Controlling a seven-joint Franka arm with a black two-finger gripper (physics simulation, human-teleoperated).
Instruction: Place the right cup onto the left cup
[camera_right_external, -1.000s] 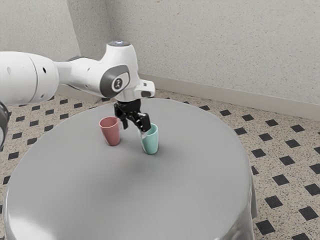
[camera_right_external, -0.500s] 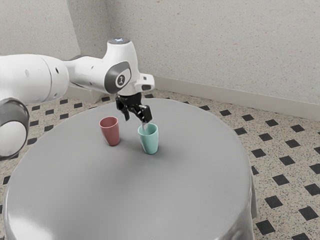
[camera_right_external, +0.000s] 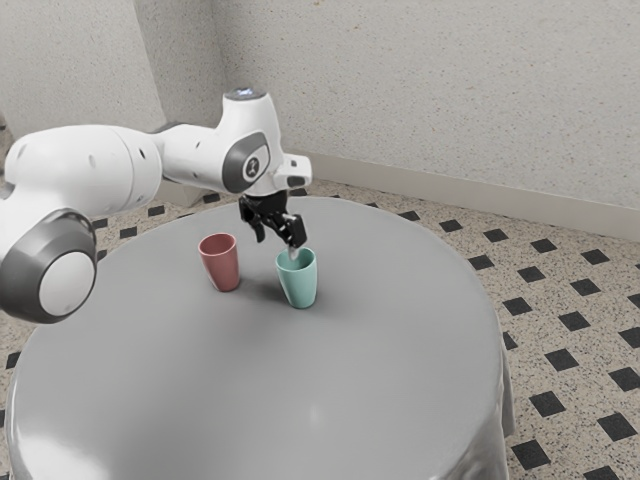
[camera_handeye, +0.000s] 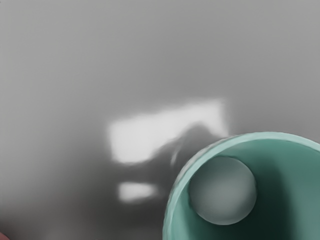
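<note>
As the claw gapes, the teal cup stands near.

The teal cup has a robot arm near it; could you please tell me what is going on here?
A Franka arm holds its open tool close to the teal cup, not gripping it. It is probably about to pick that cup up and place it onto the red cup. For now, both cups stand upright and apart on the round gray table, not yet stacked.
</note>
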